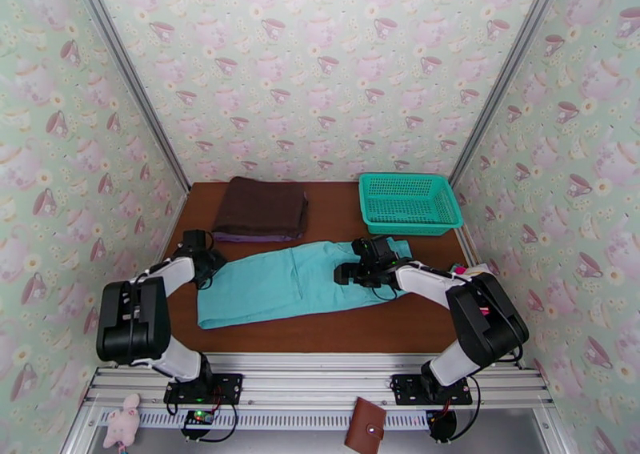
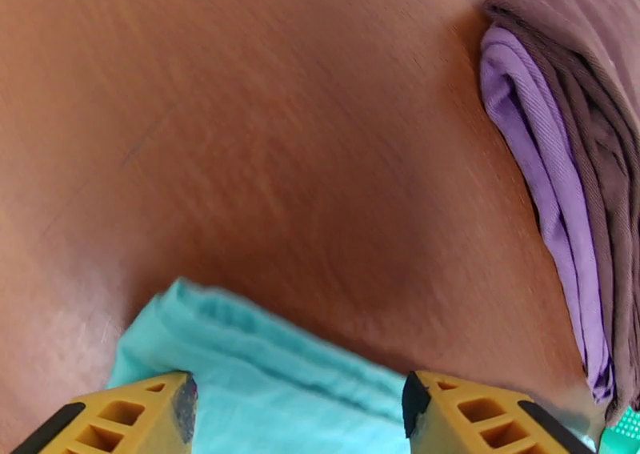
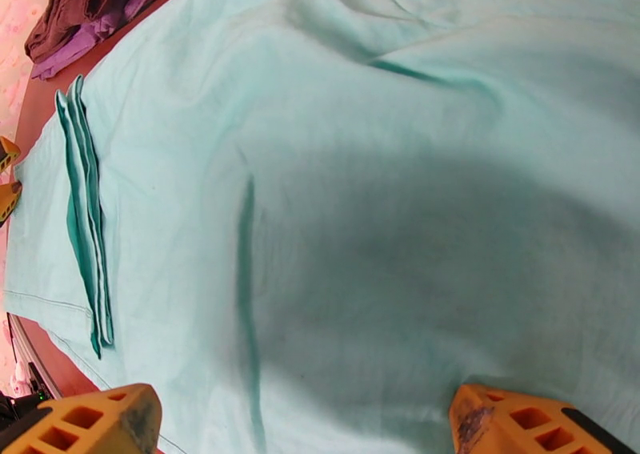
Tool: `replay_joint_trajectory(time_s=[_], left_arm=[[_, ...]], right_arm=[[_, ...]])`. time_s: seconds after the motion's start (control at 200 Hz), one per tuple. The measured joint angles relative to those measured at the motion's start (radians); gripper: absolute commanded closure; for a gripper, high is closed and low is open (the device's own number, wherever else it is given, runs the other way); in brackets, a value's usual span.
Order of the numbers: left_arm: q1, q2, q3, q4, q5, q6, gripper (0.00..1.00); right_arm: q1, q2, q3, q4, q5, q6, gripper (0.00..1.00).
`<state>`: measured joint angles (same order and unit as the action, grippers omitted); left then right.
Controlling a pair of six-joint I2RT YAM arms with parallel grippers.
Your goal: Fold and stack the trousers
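The turquoise trousers [image 1: 288, 283] lie spread flat across the middle of the brown table [image 1: 336, 331], reaching from the front left up to the right. My left gripper [image 1: 210, 274] hangs at their far left corner. In the left wrist view this gripper [image 2: 296, 406] is open, its orange fingertips [image 2: 156, 407] set apart just above the trousers' edge [image 2: 264, 367]. My right gripper [image 1: 342, 274] hovers low over the right part of the trousers. It [image 3: 304, 425] is open too, with smooth cloth [image 3: 360, 207] and a folded seam below it.
A folded dark brown cloth [image 1: 261, 207] with a purple layer [image 2: 544, 167] lies at the back left, close to the trousers' corner. A teal mesh basket [image 1: 410, 202] stands at the back right. Patterned walls close in three sides.
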<state>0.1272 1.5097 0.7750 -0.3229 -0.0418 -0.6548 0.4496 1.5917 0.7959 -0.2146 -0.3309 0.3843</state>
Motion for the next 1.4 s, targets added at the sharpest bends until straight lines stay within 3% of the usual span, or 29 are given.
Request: replay_joint_trajectory(time_s=[0.185, 0.28, 0.571, 0.896, 1.027, 1.197, 1.402], left_arm=[[-0.092, -0.29, -0.024, -0.188, -0.099, -0.123, 0.2], [-0.094, -0.357, -0.045, -0.302, -0.105, -0.228, 0.18], [-0.094, -0.265, -0.14, -0.439, -0.037, -0.376, 0.17], [-0.098, -0.11, -0.085, -0.48, -0.06, -0.431, 0.16], [-0.107, -0.169, -0.06, -0.51, -0.115, -0.356, 0.15], [-0.089, -0.311, 0.053, -0.48, -0.18, -0.124, 0.11], [0.04, -0.137, 0.161, -0.444, -0.153, 0.127, 0.15]], right_arm=[[0.0, 0.0, 0.0, 0.0, -0.003, 0.0, 0.01], [0.0, 0.0, 0.0, 0.0, -0.007, 0.0, 0.01], [0.0, -0.004, 0.0, 0.0, -0.019, 0.0, 0.01], [0.0, -0.012, 0.0, 0.0, -0.025, 0.0, 0.01], [0.0, -0.034, 0.0, 0.0, -0.025, 0.0, 0.0], [0.0, -0.101, -0.027, 0.013, -0.021, 0.0, 0.0], [-0.021, -0.185, -0.07, 0.046, -0.026, 0.008, 0.01]])
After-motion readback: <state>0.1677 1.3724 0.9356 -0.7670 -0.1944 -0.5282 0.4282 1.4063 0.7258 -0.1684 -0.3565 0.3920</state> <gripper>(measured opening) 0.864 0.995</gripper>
